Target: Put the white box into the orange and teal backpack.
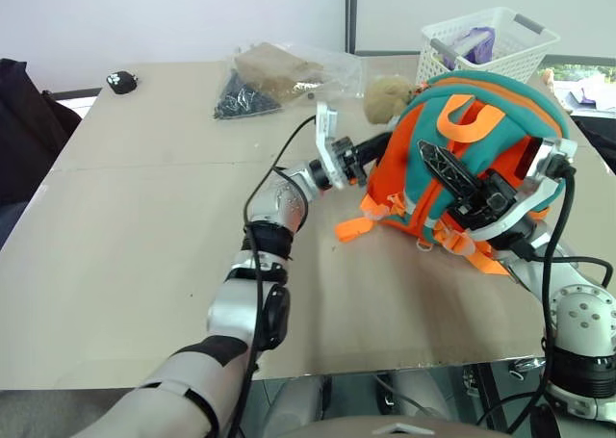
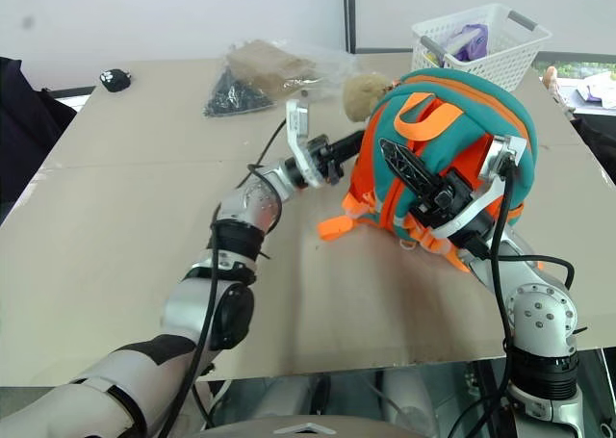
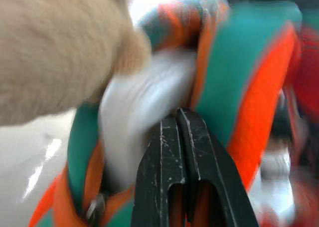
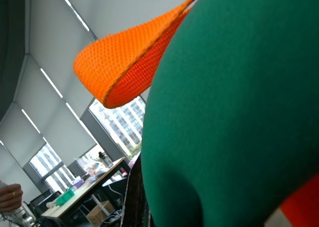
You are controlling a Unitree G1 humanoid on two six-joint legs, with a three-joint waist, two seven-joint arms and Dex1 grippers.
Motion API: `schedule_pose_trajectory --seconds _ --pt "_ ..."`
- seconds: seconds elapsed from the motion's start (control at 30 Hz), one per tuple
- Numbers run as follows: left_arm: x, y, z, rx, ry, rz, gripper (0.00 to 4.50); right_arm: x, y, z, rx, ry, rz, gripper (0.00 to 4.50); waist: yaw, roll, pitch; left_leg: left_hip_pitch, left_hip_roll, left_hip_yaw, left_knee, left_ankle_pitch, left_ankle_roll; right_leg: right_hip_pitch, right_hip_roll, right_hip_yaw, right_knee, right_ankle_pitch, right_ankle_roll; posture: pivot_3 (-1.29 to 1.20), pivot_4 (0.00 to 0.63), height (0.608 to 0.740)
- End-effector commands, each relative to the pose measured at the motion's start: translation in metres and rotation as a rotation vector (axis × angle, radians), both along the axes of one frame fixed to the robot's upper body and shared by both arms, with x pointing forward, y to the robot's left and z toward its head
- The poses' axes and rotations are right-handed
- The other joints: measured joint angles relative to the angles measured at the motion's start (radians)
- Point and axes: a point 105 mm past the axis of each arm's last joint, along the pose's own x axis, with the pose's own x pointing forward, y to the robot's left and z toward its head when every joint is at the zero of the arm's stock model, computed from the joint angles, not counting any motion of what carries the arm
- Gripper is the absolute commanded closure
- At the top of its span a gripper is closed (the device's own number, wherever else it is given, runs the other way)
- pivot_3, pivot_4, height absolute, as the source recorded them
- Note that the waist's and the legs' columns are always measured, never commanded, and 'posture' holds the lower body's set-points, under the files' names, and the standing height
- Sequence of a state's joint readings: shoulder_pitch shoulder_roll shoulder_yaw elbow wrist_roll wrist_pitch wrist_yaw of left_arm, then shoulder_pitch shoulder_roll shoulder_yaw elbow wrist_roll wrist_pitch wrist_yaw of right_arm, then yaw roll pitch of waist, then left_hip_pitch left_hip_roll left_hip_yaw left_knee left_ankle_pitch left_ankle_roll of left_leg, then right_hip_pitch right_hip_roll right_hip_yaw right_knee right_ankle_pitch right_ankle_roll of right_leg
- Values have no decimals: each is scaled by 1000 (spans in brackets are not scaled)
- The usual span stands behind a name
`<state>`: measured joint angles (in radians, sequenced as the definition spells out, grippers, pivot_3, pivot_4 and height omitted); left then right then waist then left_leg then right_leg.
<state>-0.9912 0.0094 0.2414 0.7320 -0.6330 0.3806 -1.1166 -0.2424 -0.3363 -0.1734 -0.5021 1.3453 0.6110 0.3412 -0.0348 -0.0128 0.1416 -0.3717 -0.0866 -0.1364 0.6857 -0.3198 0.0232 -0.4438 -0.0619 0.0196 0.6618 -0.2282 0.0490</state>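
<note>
The rounded orange and teal fabric backpack [image 1: 481, 159] is propped on the tan surface [image 1: 144, 245], pinched by the right claw [image 1: 452, 173]; the left claw [image 3: 180, 137], clamped shut, is pressed against the flat white plastic box [image 3: 144, 102] at its opening.

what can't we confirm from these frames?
- white box: left wrist view shows a blurred white shape in the backpack's opening; how far in, unclear. Head views: the backpack hides it.
- right gripper: lies against the backpack's front; whether it pinches fabric, unclear.
- left gripper: shut, nothing visible between the fingers.
- basket: purple contents too small to identify.
</note>
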Motion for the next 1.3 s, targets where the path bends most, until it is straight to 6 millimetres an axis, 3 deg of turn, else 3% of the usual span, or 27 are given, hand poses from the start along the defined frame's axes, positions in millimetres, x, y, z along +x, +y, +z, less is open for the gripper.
schedule_pose_trajectory --seconds 0.03,0.23,0.4,0.7,0.8,0.93,1.03,1.17,1.27,1.3 --pt "-6 22 43 -177 -60 -15 4487 -10 1 10 12 -52 13 4500 -7 0 0 0 0 0 0 0 0 0 0 0 0 0 0 0 150 740" --pt "9 26 15 -35 38 139 4487 -9 3 9 11 -49 21 4500 -4 0 -1 2 0 1 -1 0 0 1 1 2 1 0 0 0 150 740" --pt "18 3 -13 97 79 211 4487 -9 3 10 12 -53 21 4500 3 0 -1 2 0 1 -1 0 0 1 0 1 0 0 0 0 150 740" --pt "-28 -65 -18 218 -109 -73 4487 -9 3 11 7 -57 17 4500 3 0 -1 2 0 1 -1 0 0 1 0 1 0 0 0 0 150 740" --pt "-19 -55 -13 185 -94 -20 4487 -8 3 11 5 -56 6 4500 3 0 -1 2 0 1 -1 0 0 1 0 1 1 0 0 0 150 740" --pt "-1 -17 -2 105 -48 75 4487 -8 3 10 4 -52 2 4500 -1 0 -1 2 0 1 -1 0 0 1 0 2 1 0 0 0 150 740" --pt "-10 13 7 124 -122 60 3670 -8 3 9 2 -49 -1 4500 -6 0 -1 2 0 1 -1 0 0 0 1 2 1 0 0 0 150 740" --pt "-9 45 14 227 -238 205 1799 -8 1 9 6 -46 -3 4500 -6 0 -1 3 1 1 -2 0 0 0 1 3 1 0 0 0 150 740" --pt "-8 53 19 267 -356 293 304 -6 2 7 11 -40 2 4500 2 0 -1 2 0 1 -1 0 0 1 1 2 1 0 0 0 150 740" --pt "-7 53 21 280 -394 324 73 -5 3 6 10 -38 7 4500 5 0 -1 2 0 1 -1 0 0 1 0 2 0 0 0 0 150 740"
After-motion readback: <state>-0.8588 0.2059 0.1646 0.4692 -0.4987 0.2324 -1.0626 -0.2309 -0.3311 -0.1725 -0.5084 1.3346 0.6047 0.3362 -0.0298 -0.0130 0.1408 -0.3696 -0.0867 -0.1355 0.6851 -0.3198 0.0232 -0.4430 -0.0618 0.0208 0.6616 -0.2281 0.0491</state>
